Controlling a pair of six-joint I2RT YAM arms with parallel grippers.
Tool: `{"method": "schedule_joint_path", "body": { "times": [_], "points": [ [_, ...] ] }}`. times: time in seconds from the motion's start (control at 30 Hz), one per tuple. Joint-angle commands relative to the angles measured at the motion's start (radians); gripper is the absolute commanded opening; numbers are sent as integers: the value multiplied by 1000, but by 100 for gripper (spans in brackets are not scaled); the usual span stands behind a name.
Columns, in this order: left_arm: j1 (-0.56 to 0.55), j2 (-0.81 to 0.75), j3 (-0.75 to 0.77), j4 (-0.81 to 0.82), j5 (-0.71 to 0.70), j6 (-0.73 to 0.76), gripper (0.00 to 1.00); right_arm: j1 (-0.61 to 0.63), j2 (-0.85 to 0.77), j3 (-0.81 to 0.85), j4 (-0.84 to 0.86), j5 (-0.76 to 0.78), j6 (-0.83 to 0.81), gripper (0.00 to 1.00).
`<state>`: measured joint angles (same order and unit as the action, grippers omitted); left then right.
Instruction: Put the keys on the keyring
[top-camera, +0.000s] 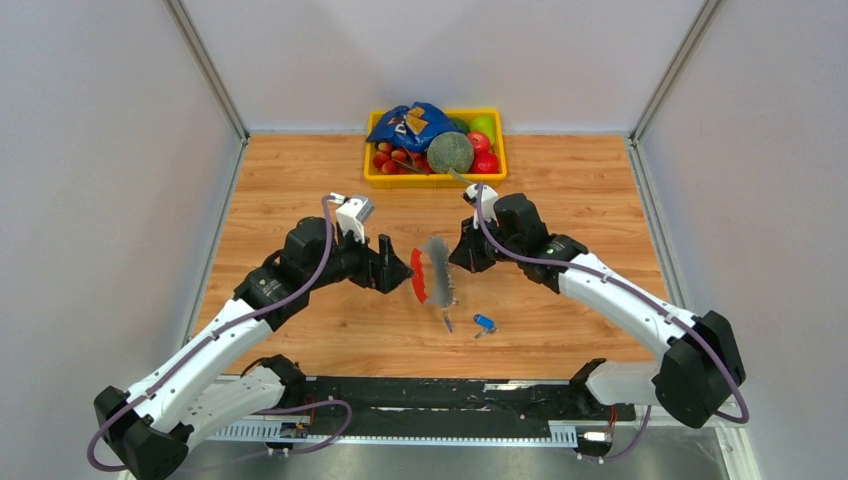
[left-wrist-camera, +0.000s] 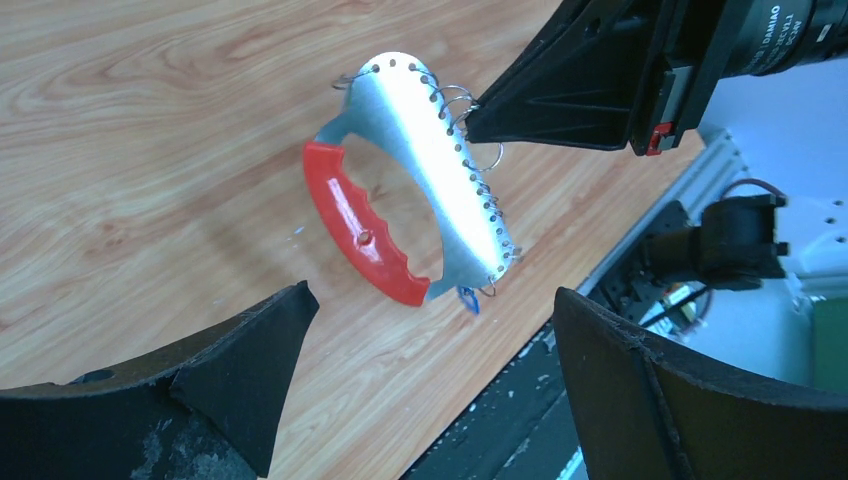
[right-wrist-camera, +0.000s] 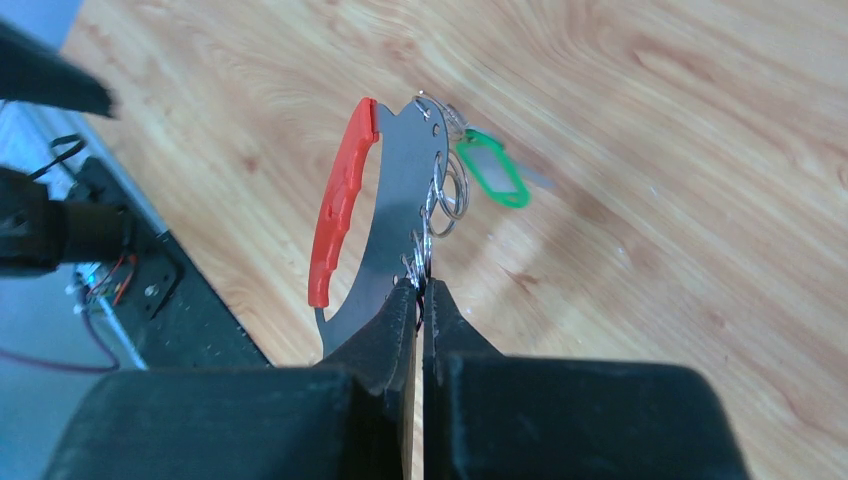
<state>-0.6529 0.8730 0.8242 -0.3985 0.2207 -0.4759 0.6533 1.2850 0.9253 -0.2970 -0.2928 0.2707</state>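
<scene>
The keyring (top-camera: 430, 270), a red curved grip on a silvery-grey strip edged with wire rings, is held up above the table between the arms. My right gripper (top-camera: 457, 254) is shut on the ring edge of the strip (right-wrist-camera: 395, 230), fingertips (right-wrist-camera: 421, 290) pinched together. My left gripper (top-camera: 397, 266) is open beside the red grip (left-wrist-camera: 350, 220) and touches nothing; it also shows in the left wrist view (left-wrist-camera: 430, 310). One blue-headed key (top-camera: 485, 323) lies on the table below. A second small key (top-camera: 447, 320) shows at the strip's lower end (left-wrist-camera: 467, 299); I cannot tell if it hangs from a ring.
A small green tag (right-wrist-camera: 493, 170) hangs from a ring at the strip's upper end. A yellow tray (top-camera: 371, 180) with a blue bag, a melon and small fruit stands at the back. The black rail (top-camera: 430, 395) runs along the near edge.
</scene>
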Motion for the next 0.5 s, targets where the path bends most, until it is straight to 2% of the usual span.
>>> {"method": "schedule_joint_path", "body": {
  "times": [0.0, 0.47],
  "points": [
    [1, -29, 39, 78, 142, -17, 100, 19, -68, 110, -91, -130, -121, 0],
    [1, -117, 28, 135, 243, 14, 100, 79, -131, 251, -212, -357, -136, 0]
  ]
}}
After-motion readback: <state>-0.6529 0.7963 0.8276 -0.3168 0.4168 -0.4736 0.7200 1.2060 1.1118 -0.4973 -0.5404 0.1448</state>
